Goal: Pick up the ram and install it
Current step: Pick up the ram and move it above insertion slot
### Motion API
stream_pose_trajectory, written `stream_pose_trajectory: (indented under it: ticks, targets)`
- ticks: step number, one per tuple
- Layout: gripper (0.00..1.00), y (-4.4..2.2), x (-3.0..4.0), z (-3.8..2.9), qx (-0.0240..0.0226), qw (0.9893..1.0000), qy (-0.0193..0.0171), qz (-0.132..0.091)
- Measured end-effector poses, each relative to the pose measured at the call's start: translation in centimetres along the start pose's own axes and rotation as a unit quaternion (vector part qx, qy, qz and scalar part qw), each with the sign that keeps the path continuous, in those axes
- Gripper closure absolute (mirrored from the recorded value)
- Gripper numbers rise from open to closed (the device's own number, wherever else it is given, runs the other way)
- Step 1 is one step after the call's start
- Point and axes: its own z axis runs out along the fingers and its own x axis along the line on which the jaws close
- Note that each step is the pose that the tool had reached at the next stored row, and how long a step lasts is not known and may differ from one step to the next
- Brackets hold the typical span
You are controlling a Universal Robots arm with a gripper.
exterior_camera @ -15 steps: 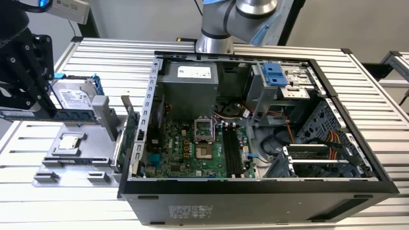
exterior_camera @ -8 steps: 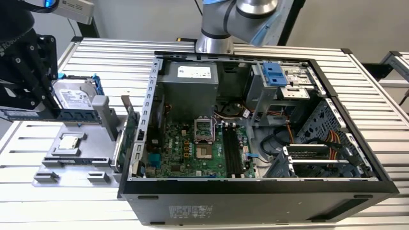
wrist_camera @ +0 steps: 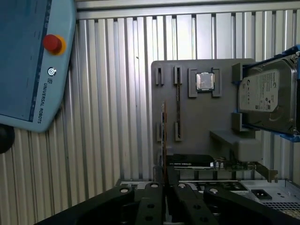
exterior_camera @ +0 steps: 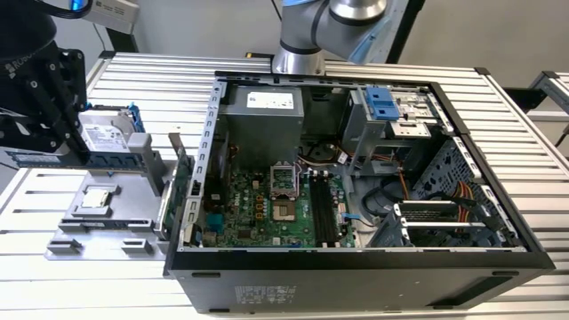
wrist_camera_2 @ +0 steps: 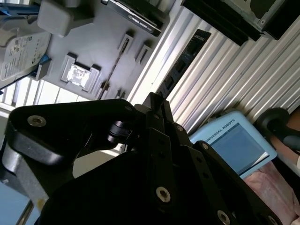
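Observation:
The ram (exterior_camera: 111, 161), a thin blue-green stick with black chips, hangs level well above the grey fixture tray (exterior_camera: 111, 223) at the exterior view's left. My black gripper (exterior_camera: 78, 159) reaches down from the top left corner and is shut on the stick. In the first wrist view the ram (wrist_camera: 163, 136) shows edge-on, rising from between the fingertips of the gripper (wrist_camera: 164, 186) over the tray (wrist_camera: 197, 119). The open computer case (exterior_camera: 356, 263) lies at the centre, with long black memory slots (exterior_camera: 322, 213) on its motherboard.
A hard drive (exterior_camera: 105, 133) and a processor chip (exterior_camera: 96, 199) rest on the tray. A green expansion card (exterior_camera: 182, 190) stands upright between tray and case. A teach pendant (wrist_camera: 28, 61) lies on the ribbed aluminium table (exterior_camera: 498, 107). The arm's base (exterior_camera: 298, 40) stands behind the case.

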Motion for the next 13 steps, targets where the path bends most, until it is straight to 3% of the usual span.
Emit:
stream_pose_trajectory:
  ticks: [13]
  targets:
    - [1.0,-1.04,-0.05,0.01,0.0001,1.0,0.0006,0.0]
